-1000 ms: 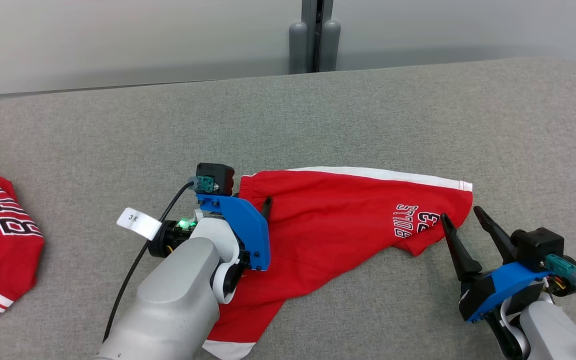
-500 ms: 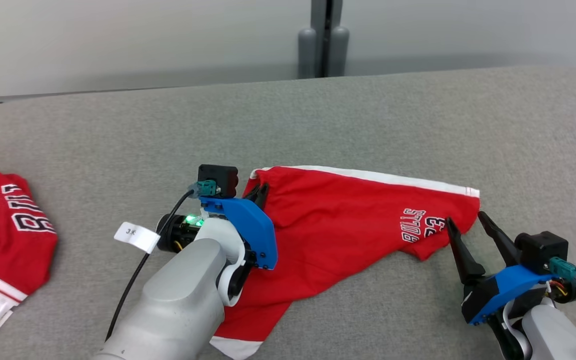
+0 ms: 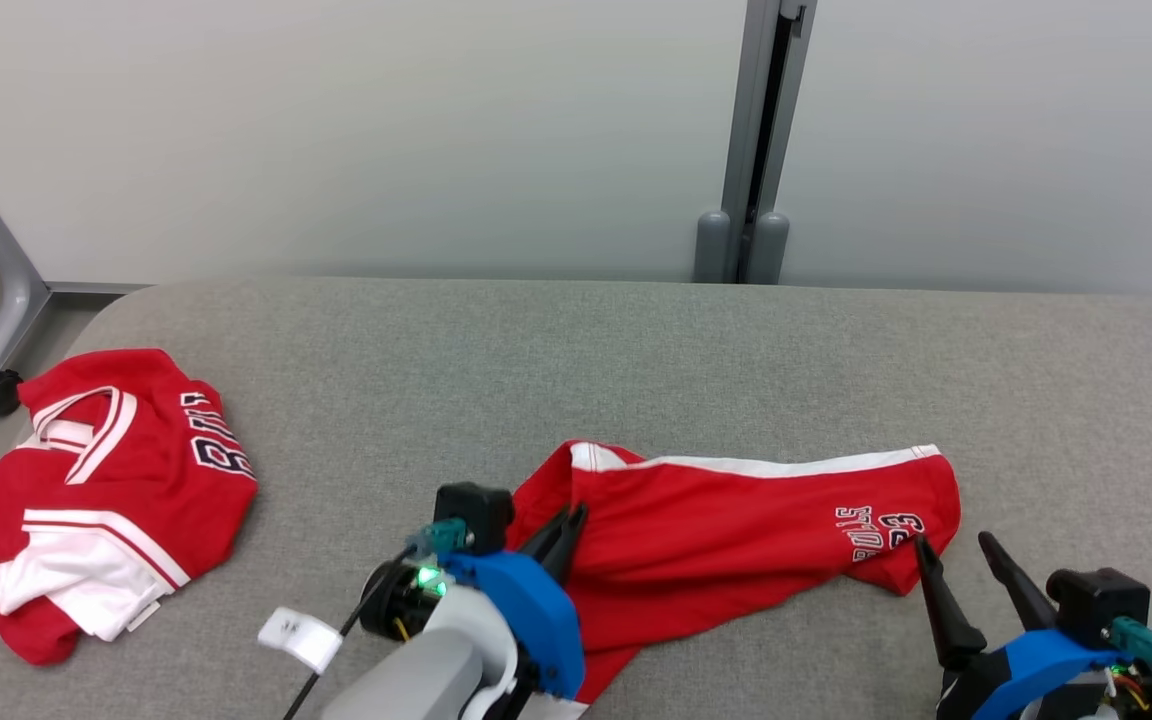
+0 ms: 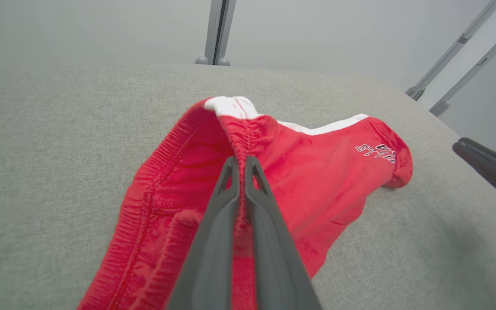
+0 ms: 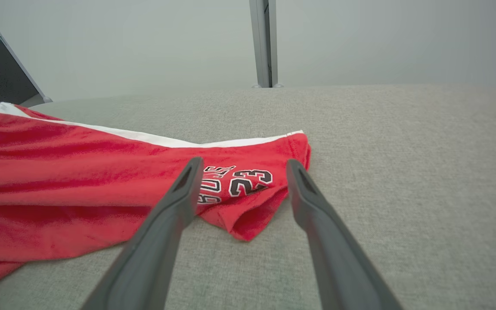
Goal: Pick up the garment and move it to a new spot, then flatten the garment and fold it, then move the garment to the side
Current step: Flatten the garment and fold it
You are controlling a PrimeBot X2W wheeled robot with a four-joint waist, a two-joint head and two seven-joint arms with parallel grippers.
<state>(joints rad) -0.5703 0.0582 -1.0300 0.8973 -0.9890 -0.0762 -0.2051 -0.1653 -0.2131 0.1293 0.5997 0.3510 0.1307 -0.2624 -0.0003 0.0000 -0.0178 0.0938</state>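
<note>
Garment (image 3: 736, 520) position and claw states are requested. (Operator)

The garment, a pair of red shorts, is spread on the grey padded surface (image 3: 636, 350) between the two claws. The left claw (image 4: 241, 161) is closed narrow on a gathered fold of the waistband (image 4: 162, 163), which is raised off the surface at its tips. The right claw (image 5: 244, 163) is held wide and empty; the printed leg hem (image 5: 248, 181) lies just ahead of its tips, and contact cannot be confirmed. (Technician)

Handling properties and hold points are requested. (Operator)

The fabric is judged light, soft and limp; sag and drag are expected from any single grip. The thick elastic waistband is judged the more secure hold. For the lift, a second hold at the hem corner nearest the right claw is advised, so that the cloth is carried stretched between both claws. A red jersey (image 3: 116, 470), well apart beyond the left claw's outer side, should be left undisturbed. (Technician)
</note>
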